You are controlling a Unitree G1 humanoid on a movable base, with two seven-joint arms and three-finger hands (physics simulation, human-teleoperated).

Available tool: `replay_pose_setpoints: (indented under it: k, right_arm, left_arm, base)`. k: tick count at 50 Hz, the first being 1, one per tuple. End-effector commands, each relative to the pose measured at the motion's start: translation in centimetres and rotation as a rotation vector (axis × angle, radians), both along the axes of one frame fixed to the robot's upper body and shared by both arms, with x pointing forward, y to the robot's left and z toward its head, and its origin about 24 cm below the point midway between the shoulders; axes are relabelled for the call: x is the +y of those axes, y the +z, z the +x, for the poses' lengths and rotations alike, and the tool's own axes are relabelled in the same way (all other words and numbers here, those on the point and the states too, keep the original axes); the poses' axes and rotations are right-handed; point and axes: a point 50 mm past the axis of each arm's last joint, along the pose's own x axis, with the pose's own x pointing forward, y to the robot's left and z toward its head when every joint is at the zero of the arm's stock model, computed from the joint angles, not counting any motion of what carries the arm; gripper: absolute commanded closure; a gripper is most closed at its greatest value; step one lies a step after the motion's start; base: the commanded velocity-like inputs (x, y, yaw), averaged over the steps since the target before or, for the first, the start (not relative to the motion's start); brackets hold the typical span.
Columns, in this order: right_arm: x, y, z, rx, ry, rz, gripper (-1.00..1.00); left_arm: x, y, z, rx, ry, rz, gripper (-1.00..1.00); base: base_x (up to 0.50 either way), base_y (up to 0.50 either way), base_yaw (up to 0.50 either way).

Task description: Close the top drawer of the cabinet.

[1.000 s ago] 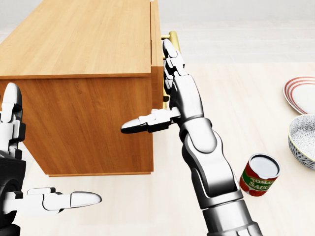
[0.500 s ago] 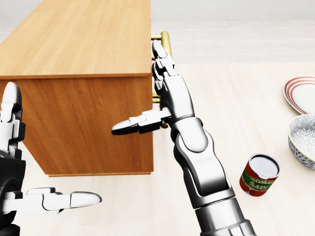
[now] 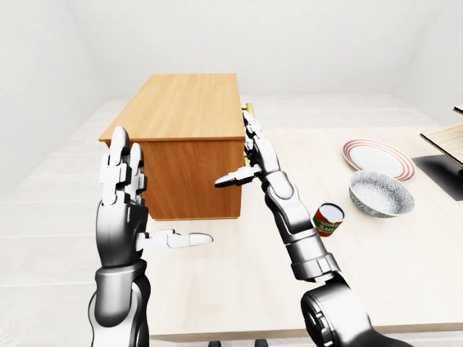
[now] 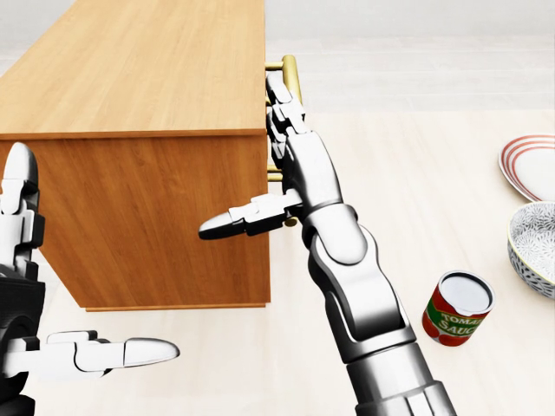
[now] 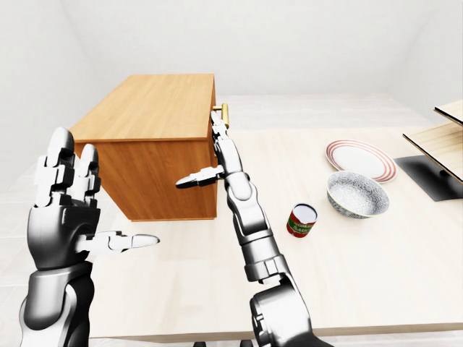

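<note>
A wooden cabinet (image 4: 139, 78) stands on the pale table (image 4: 390, 156), at the upper left of the head view. Its drawer face is on its right side, seen edge-on, with a brass handle (image 4: 291, 69) sticking out. My right hand (image 4: 284, 139) is open, its fingers (image 4: 279, 100) flat against the drawer face beside the handle and its thumb (image 4: 230, 224) across the cabinet's near side. The drawer face looks flush with the cabinet body. My left hand (image 3: 126, 210) is open and empty, raised at the left, apart from the cabinet.
A tomato sauce can (image 4: 458, 308) stands on the table to the right of my right forearm. A patterned bowl (image 4: 533, 247) and a striped plate (image 4: 529, 165) are at the right edge. A black stand with wooden shelves (image 3: 445, 170) is at the far right.
My right hand has moved left against the drawer face, and the face that stuck out past the cabinet's right edge now sits in line with it. The left hand has not moved.
</note>
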Motion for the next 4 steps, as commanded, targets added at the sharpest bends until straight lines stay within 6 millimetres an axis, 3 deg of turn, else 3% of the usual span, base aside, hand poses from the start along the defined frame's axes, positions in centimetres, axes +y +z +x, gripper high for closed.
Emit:
replay_pose_setpoints:
  k: [1, 4]
  right_arm:
    - [6.35, -1.84, -1.99, 0.101, 0.243, 0.058, -1.00]
    - [6.55, -1.77, -2.02, 0.100, 0.250, 0.059, -1.00]
  left_arm:
    - [-0.06, -0.16, 0.08, 0.008, -0.006, 0.000, -1.00]
    - [-0.17, 0.30, -0.10, -0.015, -0.008, 0.002, -1.00]
  base:
    - [0.00, 0.00, 0.01]
    - [0.00, 0.00, 0.00]
